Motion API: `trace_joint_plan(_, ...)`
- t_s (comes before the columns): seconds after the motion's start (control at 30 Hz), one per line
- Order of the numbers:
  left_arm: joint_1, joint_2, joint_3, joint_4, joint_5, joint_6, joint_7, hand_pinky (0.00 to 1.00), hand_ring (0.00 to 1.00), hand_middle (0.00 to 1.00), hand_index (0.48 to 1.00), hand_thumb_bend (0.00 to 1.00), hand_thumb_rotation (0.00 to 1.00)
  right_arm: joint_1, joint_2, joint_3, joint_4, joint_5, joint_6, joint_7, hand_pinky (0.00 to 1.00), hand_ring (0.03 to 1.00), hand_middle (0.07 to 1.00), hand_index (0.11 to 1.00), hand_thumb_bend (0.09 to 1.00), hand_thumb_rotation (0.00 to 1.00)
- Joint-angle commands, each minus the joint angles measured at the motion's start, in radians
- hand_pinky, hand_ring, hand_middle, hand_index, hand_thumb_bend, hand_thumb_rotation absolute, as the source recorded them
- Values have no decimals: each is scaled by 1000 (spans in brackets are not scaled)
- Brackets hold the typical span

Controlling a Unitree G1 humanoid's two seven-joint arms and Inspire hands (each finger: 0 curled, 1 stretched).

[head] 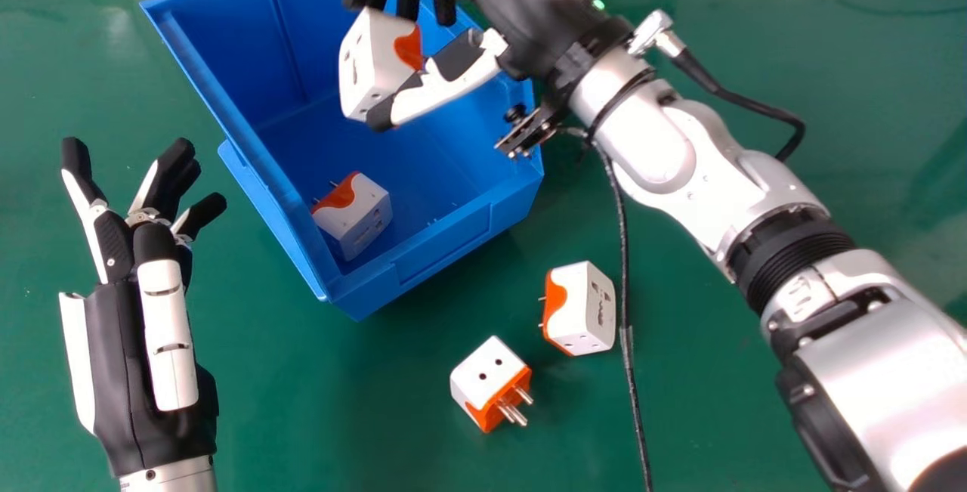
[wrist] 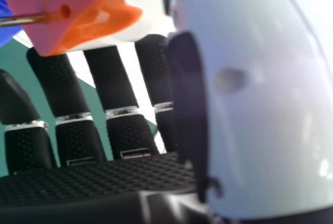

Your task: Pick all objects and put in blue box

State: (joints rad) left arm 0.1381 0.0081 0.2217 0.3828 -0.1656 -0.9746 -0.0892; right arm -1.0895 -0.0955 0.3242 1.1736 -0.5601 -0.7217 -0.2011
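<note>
Plug [head: 370,65] hangs over the blue box [head: 446,246], pinched by the right hand [head: 446,88], its thumb and fingertips closed to the block's width. Such a tip hold on smooth, hard plastic could slip and tilt the plug, letting its metal pins [wrist: 23,20] catch a finger or the wall. Dropped from here, it could also bounce off the second plug [head: 355,216], by the box's near corner. The stiff-walled box stands near the far edge of the worktop [head: 340,401]. On its near side lie the third plug [head: 491,382], round-edged, and the fourth plug [head: 600,310]; the thin black cable [head: 633,394] beside the latter could drag it. At the worktop's left, the left hand [head: 166,326] is open, empty.
</note>
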Motion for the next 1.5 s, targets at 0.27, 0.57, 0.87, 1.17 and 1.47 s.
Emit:
trace_joint_plan(0.27, -9, 7, 1, -4, -5, -27, -8, 776, 870, 863, 845, 484, 931, -71, 66, 84, 59, -79, 113, -103, 371, 391, 478, 531, 516, 0)
trace_joint_plan(0.57, -5, 9, 1, -9, -14, -32, -18, 775, 869, 862, 846, 496, 922, -66, 83, 148, 103, -133, 183, -151, 431, 450, 476, 500, 521, 0)
trace_joint_plan(0.87, 8, 3, 5, -27, -3, -28, -11, 775, 868, 861, 845, 494, 923, -65, 99, 141, 127, -111, 211, -93, 492, 535, 583, 611, 700, 45)
trace_joint_plan(1.17, 1, 0, 3, -15, 4, -33, -5, 775, 867, 860, 844, 494, 923, -76, 80, 134, 116, -87, 198, 66, 826, 935, 955, 913, 1000, 456)
trace_joint_plan(1.47, -6, 0, 1, -16, -1, -30, -5, 775, 866, 859, 843, 494, 921, -92, 62, 157, 113, -102, 171, 98, 964, 1000, 1000, 1000, 1000, 657)
